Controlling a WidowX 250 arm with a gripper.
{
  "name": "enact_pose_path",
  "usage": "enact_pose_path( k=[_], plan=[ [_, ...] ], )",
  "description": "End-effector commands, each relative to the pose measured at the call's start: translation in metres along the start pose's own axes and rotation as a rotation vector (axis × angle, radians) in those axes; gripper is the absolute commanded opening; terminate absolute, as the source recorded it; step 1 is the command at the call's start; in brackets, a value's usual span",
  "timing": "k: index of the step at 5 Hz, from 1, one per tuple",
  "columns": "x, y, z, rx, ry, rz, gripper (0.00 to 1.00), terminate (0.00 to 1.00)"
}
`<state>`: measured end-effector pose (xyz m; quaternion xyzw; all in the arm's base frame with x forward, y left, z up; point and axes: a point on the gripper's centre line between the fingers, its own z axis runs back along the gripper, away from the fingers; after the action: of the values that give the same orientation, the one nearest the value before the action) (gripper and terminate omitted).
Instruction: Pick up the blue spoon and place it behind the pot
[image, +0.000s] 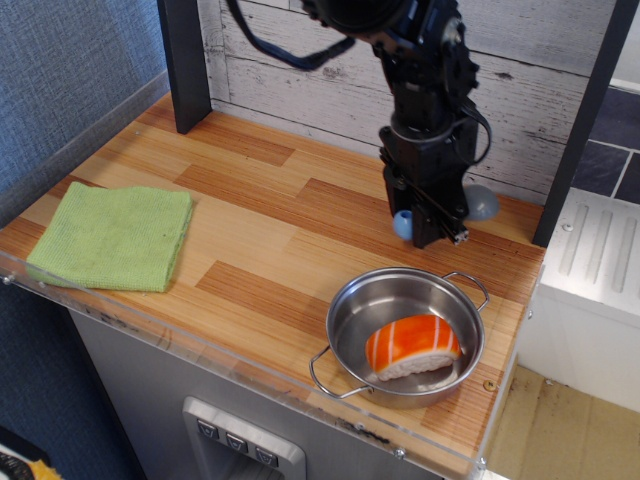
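My gripper (436, 226) is shut on the blue spoon (482, 203) and holds it just above the wooden counter, behind the pot. The spoon's light-blue handle end (403, 224) shows left of the fingers and its grey dome bowl sticks out to the right. The shiny steel pot (404, 335) with two wire loop handles stands at the front right, close below the gripper. An orange-and-white striped sushi piece (412, 347) lies inside the pot.
A green cloth (112, 238) lies at the counter's front left. A dark post (186, 62) stands at the back left and another (580, 120) at the right. A white plank wall (300, 70) closes the back. The counter edge (480, 440) is near the pot.
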<state>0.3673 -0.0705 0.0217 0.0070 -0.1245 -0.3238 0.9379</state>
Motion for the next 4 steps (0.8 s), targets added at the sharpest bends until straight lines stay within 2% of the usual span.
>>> enact_pose_path(
  k=[1, 3, 4],
  plan=[
    [0.0061, -0.001, 0.012, 0.031, -0.031, -0.025, 0.0, 0.0],
    [-0.0021, -0.0017, 0.0055, 0.028, 0.019, -0.012, 0.0, 0.0],
    [-0.0038, -0.0034, 0.0022, 0.009, 0.029, 0.004, 1.0, 0.0]
  ],
)
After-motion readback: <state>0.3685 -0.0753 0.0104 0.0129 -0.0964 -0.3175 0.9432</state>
